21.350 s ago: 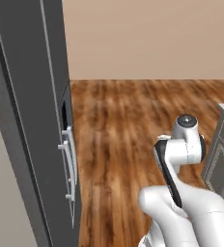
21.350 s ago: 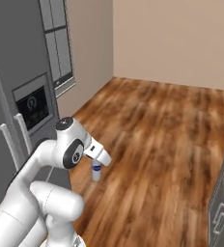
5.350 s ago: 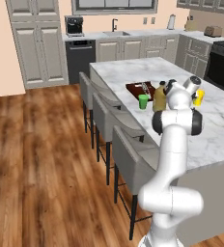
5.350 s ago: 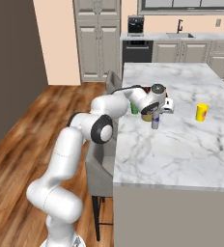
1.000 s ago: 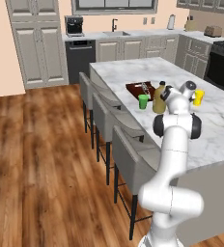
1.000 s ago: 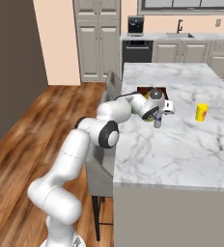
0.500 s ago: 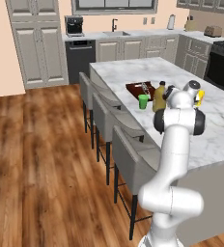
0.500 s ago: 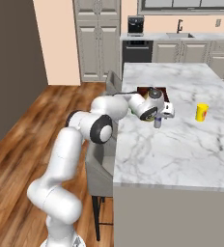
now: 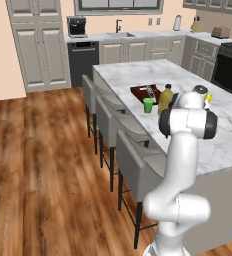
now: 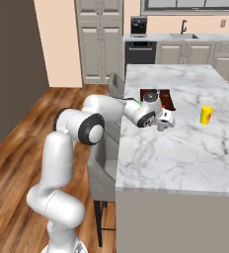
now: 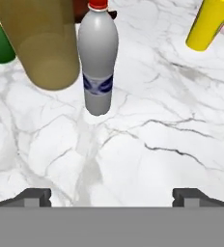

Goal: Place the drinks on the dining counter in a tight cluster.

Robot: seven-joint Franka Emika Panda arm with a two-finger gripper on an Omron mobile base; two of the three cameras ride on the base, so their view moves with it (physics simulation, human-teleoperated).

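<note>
Hand view: claw (image 11: 112, 195) spread wide; small pale bottle (image 11: 98, 58) beside amber bottle (image 11: 41, 41).

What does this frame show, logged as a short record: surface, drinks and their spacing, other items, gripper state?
surface: white marble dining counter
pale bottle: upright, red cap, blue label, standing free on the marble
olive bottle: right beside the pale bottle, seen in the hand view
yellow cup: apart from the other two, farther along the counter
other items: green cup, brown tray
gripper: open, holding nothing, pointed at the pale bottle
cluster: tight; yellow cup stands off alone
</note>
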